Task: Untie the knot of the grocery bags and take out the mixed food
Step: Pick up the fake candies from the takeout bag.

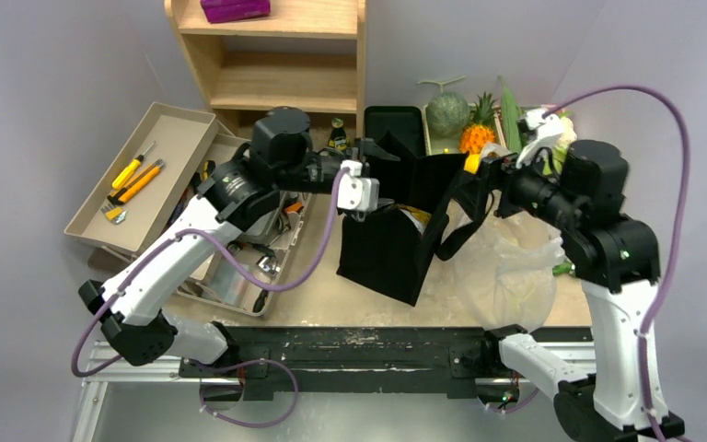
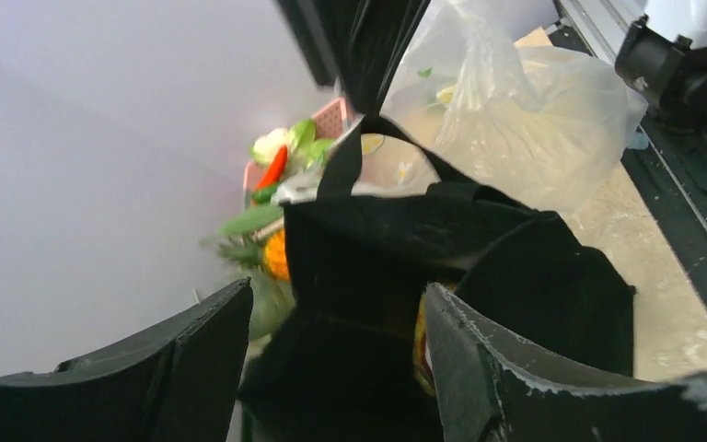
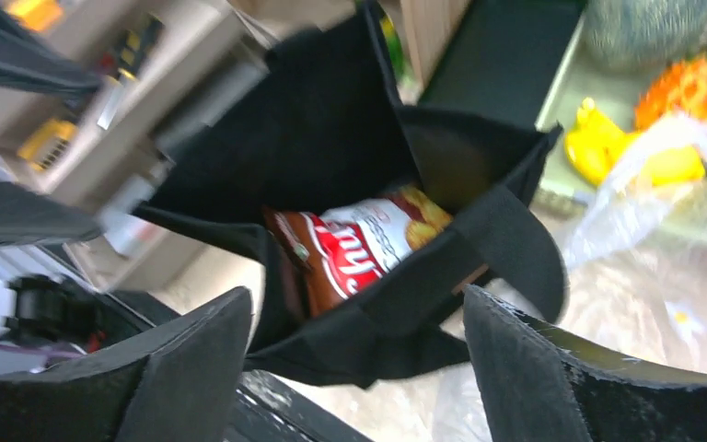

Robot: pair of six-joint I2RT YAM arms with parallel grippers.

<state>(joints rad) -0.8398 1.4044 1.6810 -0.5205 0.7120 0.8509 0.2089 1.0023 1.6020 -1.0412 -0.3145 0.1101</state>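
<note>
- Top external: the black cloth bag [image 1: 391, 244] stands mid-table between the two arms with its mouth open. The clear plastic bag [image 1: 508, 269] slumps right up against its right side.
- In the right wrist view, the right gripper [image 3: 357, 308] has its fingers spread wide with nothing pinched, hanging over the open mouth.
- A red-brown chip packet [image 3: 359, 249] lies inside the cloth bag, its lower end hidden behind the near rim. The whole shot is pretty blurry.
- In the left wrist view, the left gripper [image 2: 336, 304] is spread apart too. The cloth bag's rim sits in the gap, but I can't tell if either finger touches it.
- From above, both sets of fingertips melt into the black fabric.
- What's in the plastic bag is just pale blobs through the film, and I can't tell if the top is knotted.
- Far right there's a melon [image 1: 446, 112] and a pineapple [image 1: 477, 136]. The greens beside them are half hidden by the right arm.
- On the left, a tan tray [image 1: 170, 138] holds yellow-handled tools [image 1: 133, 177]. A second tray nearer is mostly covered by the left arm.
</note>
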